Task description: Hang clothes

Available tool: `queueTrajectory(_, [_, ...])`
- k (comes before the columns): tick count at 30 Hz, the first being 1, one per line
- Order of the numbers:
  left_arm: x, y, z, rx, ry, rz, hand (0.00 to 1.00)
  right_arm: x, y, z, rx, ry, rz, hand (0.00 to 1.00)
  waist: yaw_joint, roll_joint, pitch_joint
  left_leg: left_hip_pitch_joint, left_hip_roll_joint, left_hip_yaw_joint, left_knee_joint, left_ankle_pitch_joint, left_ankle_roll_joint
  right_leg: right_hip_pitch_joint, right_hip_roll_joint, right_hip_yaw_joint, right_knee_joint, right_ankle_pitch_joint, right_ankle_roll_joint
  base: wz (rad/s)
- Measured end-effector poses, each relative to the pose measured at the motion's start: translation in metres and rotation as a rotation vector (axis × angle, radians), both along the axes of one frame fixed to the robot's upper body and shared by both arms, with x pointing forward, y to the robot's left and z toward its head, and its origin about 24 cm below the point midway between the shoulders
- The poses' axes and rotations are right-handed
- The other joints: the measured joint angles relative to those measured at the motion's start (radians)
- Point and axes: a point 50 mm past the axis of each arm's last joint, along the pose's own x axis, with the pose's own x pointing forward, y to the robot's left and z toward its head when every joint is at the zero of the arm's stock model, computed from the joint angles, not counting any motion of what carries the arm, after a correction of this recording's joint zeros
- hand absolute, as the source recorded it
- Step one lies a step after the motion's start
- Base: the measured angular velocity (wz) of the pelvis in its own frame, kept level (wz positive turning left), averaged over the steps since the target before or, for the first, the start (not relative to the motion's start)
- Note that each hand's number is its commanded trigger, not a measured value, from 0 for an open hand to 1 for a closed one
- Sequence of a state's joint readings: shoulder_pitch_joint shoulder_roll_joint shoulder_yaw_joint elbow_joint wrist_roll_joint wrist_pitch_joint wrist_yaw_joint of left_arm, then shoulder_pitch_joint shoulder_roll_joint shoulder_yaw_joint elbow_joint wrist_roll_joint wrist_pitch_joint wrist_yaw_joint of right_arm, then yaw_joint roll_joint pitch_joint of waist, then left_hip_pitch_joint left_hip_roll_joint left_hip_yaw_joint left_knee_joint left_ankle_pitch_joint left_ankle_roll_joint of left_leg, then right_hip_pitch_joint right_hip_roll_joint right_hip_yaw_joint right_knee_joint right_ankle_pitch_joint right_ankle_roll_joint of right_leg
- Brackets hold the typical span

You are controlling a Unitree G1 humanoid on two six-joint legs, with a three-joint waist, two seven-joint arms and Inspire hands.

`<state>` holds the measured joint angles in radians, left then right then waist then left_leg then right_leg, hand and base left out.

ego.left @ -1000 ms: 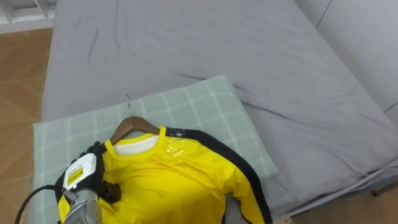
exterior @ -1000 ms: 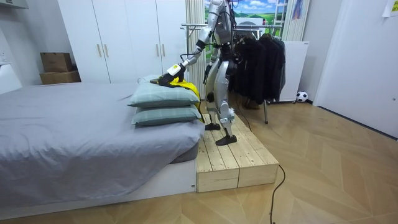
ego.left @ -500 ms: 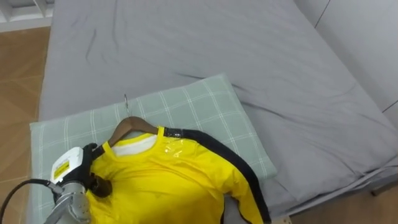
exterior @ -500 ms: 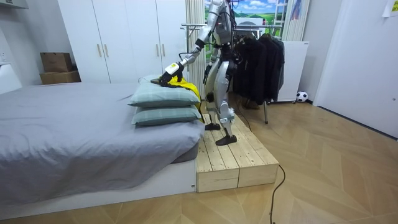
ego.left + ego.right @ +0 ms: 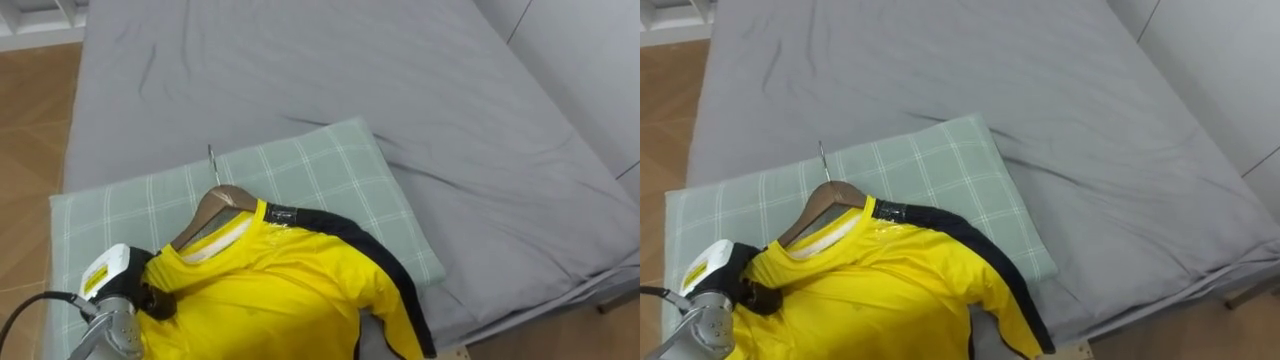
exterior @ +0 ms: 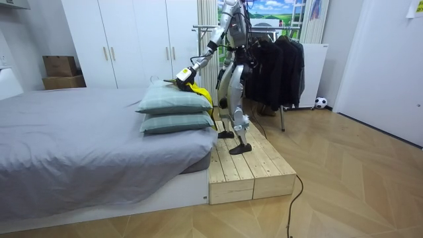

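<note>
A yellow shirt with dark trim (image 5: 290,300) lies on a wooden hanger (image 5: 215,205) on the top pillow (image 5: 310,170). The hanger's metal hook (image 5: 211,160) points toward the far side of the bed. My left hand (image 5: 118,282) is at the shirt's left shoulder, with dark fingers curled into the yellow cloth over the hanger's end. That end is raised, so the hanger's neck tilts up off the pillow. In the room view I stand on a wooden platform (image 6: 244,165) beside the bed, left arm stretched out to the shirt (image 6: 188,84).
The grey bed (image 5: 350,70) spreads beyond the two stacked checked pillows (image 6: 175,112). Wood floor shows at the left of the bed (image 5: 30,120). Behind me stands a clothes rack with dark garments (image 6: 277,63). White wardrobes (image 6: 132,39) line the far wall.
My left hand slid outward to the shirt's left shoulder and its fingers curled on the cloth. The hanger's neck and hook have lifted and tilted up from the pillow.
</note>
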<state>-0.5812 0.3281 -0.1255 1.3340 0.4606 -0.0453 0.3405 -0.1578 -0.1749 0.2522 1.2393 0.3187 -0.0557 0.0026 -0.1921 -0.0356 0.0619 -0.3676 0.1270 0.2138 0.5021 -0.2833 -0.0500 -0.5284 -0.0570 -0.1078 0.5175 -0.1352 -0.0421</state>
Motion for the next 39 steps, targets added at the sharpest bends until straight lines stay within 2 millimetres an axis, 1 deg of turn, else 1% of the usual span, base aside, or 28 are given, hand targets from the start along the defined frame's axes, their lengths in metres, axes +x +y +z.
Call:
queueTrajectory(18, [0.002,0.000,0.002,-0.002,-0.009,-0.002,1.00,0.003,0.000,0.001,0.003,-0.013,0.008,0.00,-0.003,0.000,0.0003,-0.012,0.000,-0.001,0.007,0.000,0.000,-0.010,0.000,0.000,0.004,0.000,0.000,0.00])
queueTrajectory(26, [0.006,-0.003,0.006,0.011,-0.043,-0.023,1.00,0.004,0.001,0.002,0.008,-0.021,0.009,0.00,-0.011,0.001,0.0008,-0.026,0.001,-0.016,0.015,-0.001,0.001,-0.009,0.000,-0.008,-0.002,0.001,0.002,0.05])
queueTrajectory(28, [0.008,-0.004,0.008,0.017,-0.063,-0.032,1.00,0.004,0.000,0.002,0.007,-0.028,0.009,0.00,-0.018,0.010,0.0036,-0.031,0.001,-0.028,0.015,0.000,0.001,-0.002,0.000,-0.018,-0.019,0.002,0.004,0.13])
queueTrajectory(29, [0.009,-0.006,0.010,0.015,-0.076,-0.040,1.00,0.004,-0.001,0.002,0.004,-0.031,0.008,0.00,-0.021,0.017,0.0064,-0.030,0.002,-0.035,0.013,0.000,0.002,0.007,0.002,-0.025,-0.027,0.007,0.004,0.12])
queueTrajectory(30, [0.010,-0.006,0.010,0.015,-0.084,-0.043,1.00,0.003,-0.002,0.002,0.000,-0.033,0.009,0.00,-0.019,0.024,0.0067,-0.029,0.002,-0.038,0.012,0.000,0.002,0.014,0.003,-0.031,-0.035,0.010,0.005,0.07])
queueTrajectory(34, [0.012,-0.008,0.013,0.017,-0.113,-0.050,1.00,-0.001,-0.005,0.001,-0.008,-0.033,-0.001,0.00,-0.017,0.036,0.0022,-0.017,0.002,-0.038,0.001,0.000,0.002,0.025,0.005,-0.033,-0.054,0.018,0.009,-0.01])
queueTrajectory(37, [0.015,-0.009,0.018,0.029,-0.154,-0.050,1.00,-0.006,-0.006,0.000,-0.017,-0.026,-0.012,0.00,-0.006,0.038,0.0024,0.003,0.002,-0.029,-0.011,0.001,0.003,0.039,0.005,-0.033,-0.063,0.020,0.009,-0.08])
queueTrajectory(39, [0.018,-0.011,0.022,0.033,-0.192,-0.056,1.00,-0.011,-0.009,-0.001,-0.024,-0.014,-0.014,0.00,0.007,0.038,0.0016,0.035,0.001,-0.021,-0.033,0.001,0.003,0.064,0.006,-0.032,-0.075,0.020,0.010,-0.06])
